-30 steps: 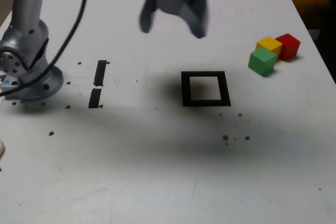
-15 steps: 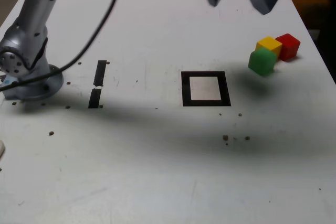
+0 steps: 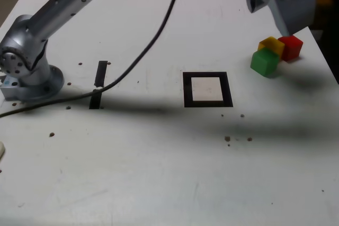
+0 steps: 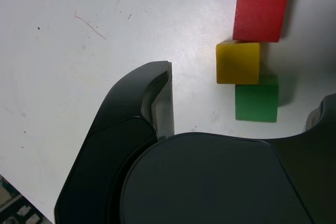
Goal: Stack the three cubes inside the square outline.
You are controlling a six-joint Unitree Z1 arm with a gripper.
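Open gripper [image 3: 271, 6] up at the exterior view's upper right, three cubes bunched just below!

The jaws stand wide apart, nothing between them, above the table [image 3: 143, 168]. Right of centre sit the green cube [image 3: 264, 62], the yellow cube [image 3: 271, 45] and the red cube [image 3: 291, 47], packed close, yellow in the middle, with the table's right edge near red. And the square outline [image 3: 187, 89]? Flat, just right of centre, its white middle bare, open tabletop between it and green! Over on the left, the cable [image 3: 150, 44] sweeps down across the black tape strips [image 3: 101, 73], beside the arm's base [image 3: 36, 83].
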